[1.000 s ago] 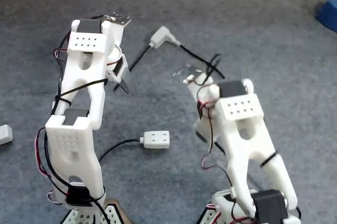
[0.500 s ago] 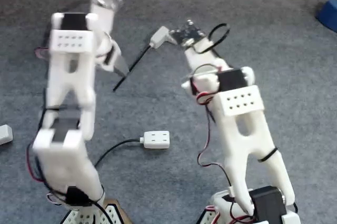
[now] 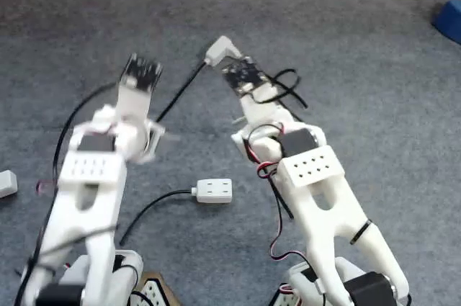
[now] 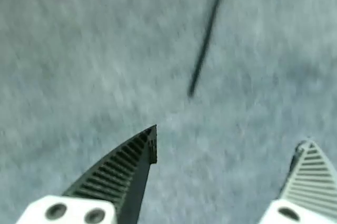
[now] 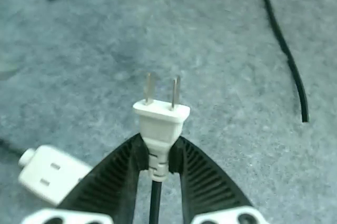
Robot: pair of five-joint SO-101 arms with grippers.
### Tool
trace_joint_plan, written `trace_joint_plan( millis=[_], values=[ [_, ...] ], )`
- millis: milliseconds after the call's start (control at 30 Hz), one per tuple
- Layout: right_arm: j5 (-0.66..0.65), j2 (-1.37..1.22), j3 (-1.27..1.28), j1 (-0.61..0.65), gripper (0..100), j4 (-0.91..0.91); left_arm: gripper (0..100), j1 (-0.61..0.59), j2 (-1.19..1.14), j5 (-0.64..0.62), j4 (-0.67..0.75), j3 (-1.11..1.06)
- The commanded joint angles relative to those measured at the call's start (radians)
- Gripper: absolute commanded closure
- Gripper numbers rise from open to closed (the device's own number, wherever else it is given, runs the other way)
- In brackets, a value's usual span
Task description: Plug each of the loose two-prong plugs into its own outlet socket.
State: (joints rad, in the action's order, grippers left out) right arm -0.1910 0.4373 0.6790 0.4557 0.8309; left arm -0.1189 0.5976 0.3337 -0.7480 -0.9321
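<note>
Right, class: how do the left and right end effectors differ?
The left end effector is open and empty; the right end effector is shut on a white two-prong plug. The left has a black cable ahead; the right has an outlet socket nearby. Both are black and ribbed.

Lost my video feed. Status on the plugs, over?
Left gripper open, holding nothing. Right gripper shut on white plug, prongs bare. Outlet socket close by, not joined. Black cable lies near left gripper.
</note>
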Motion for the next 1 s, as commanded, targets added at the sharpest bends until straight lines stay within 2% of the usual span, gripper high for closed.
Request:
trace_joint_plan(
  millis=[0,133,233,433,500,633,767,967],
  values=[
    [0.043,0.047,0.048,-0.025,99.0,-0.102,60,-0.013,0.193,0.015,0.029,-0.133],
    [0.048,0.047,0.091,-0.024,99.0,-0.154,54,0.008,0.447,0.133,0.15,-0.374],
    [0.049,0.047,0.111,-0.016,99.0,-0.154,53,0.008,0.684,0.149,0.192,-0.519],
    [0.097,0.048,0.128,0.025,99.0,-0.15,53,0.053,1.013,0.138,-0.031,-0.564],
    [0.097,0.048,0.17,0.056,99.0,-0.153,53,0.058,1.072,0.123,-0.061,-0.564],
    [0.095,0.097,0.249,0.097,99.0,-0.156,53,0.058,1.093,0.126,-0.063,-0.553],
    [0.095,0.262,0.337,0.124,99.0,-0.156,53,0.058,1.055,0.121,-0.06,-0.499],
    [0.097,0.443,0.446,0.171,99.0,-0.154,53,0.093,0.852,0.091,-0.048,-0.386]
  ],
)
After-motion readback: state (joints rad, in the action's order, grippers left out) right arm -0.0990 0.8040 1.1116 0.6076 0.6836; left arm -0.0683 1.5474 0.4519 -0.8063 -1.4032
